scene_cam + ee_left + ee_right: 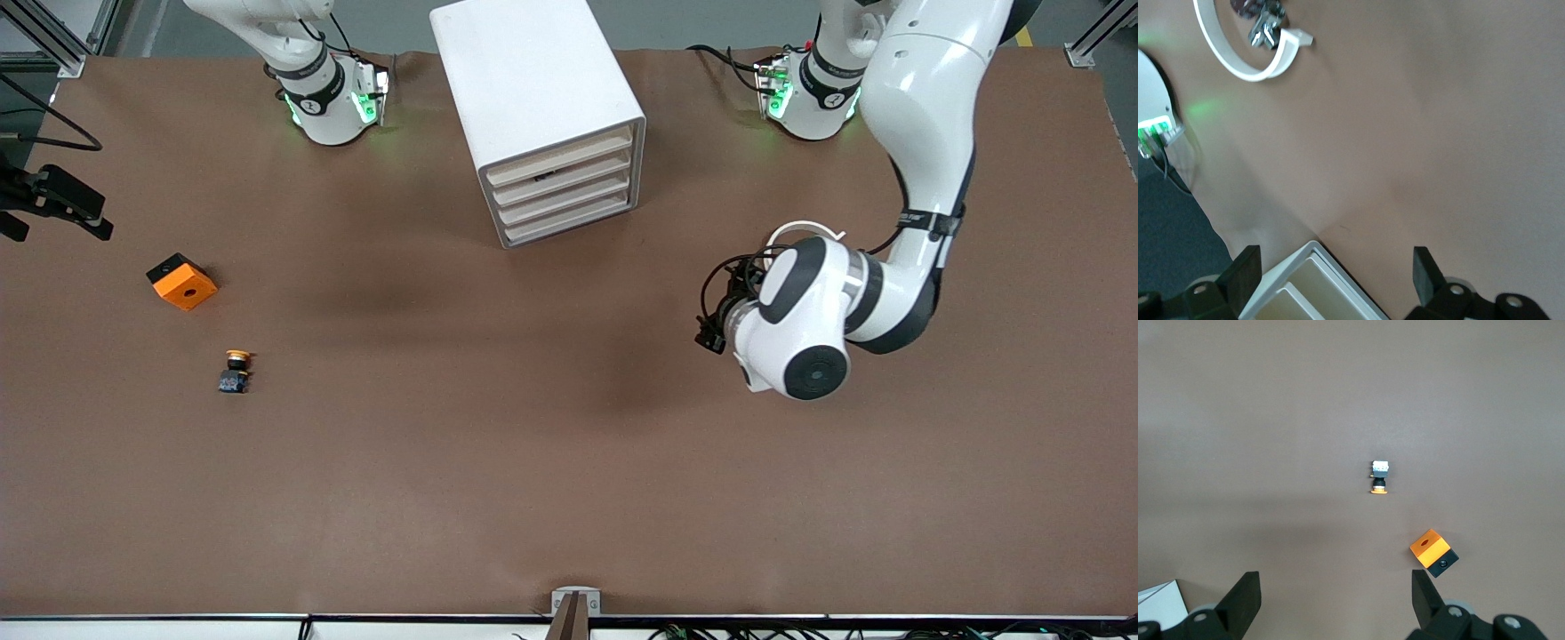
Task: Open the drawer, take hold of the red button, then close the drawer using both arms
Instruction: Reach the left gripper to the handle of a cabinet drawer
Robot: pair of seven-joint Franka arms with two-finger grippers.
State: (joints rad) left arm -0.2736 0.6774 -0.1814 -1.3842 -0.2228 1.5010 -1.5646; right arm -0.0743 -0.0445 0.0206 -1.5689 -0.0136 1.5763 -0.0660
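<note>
The white cabinet (542, 107) stands at the table's back middle. Its four cream-edged drawers (564, 188) all sit pushed in. The red-capped button shows at the top of the left wrist view. My left gripper (1337, 280) hangs open and empty over the table beside the cabinet, toward the left arm's end. One cabinet corner (1313, 287) shows between its fingers (1248, 273). In the front view the left wrist (787, 320) covers that gripper. My right gripper (1337, 597) is open and empty, high over the table toward the right arm's end, and at the left edge of the front view.
An orange cube with a hole (182, 282) (1433, 552) and an orange-yellow-capped button (235, 371) (1379, 478) lie toward the right arm's end. My right gripper juts in at that table edge. A white curved piece lies on the table behind the left wrist.
</note>
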